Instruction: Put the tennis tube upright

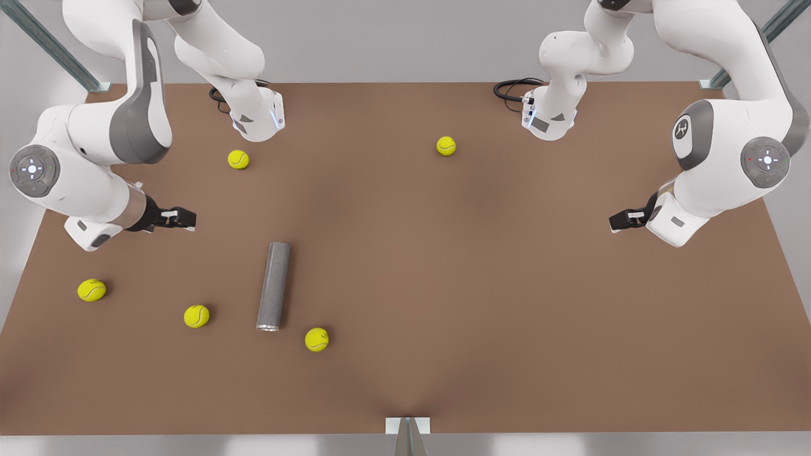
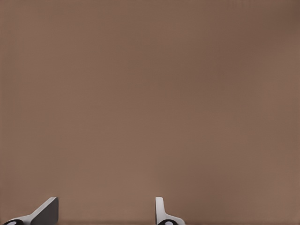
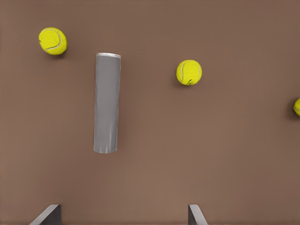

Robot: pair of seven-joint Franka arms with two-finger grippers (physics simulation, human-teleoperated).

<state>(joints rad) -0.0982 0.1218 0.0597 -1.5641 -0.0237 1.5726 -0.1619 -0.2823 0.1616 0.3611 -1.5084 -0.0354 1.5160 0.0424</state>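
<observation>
The tennis tube is a slim grey cylinder lying flat on the brown table, left of centre in the front view, its metallic rim toward the near edge. In the right wrist view the tennis tube lies ahead of my right gripper, whose fingers stand wide apart with nothing between them. That right gripper hovers at the front view's left, up and left of the tube and apart from it. My left gripper waits open at the front view's right, and in its wrist view the left gripper looks over bare table.
Several yellow-green tennis balls lie loose: one beside the tube's rim end, one left of the tube, one near the left edge, and two farther back. A metal bracket sits at the near edge.
</observation>
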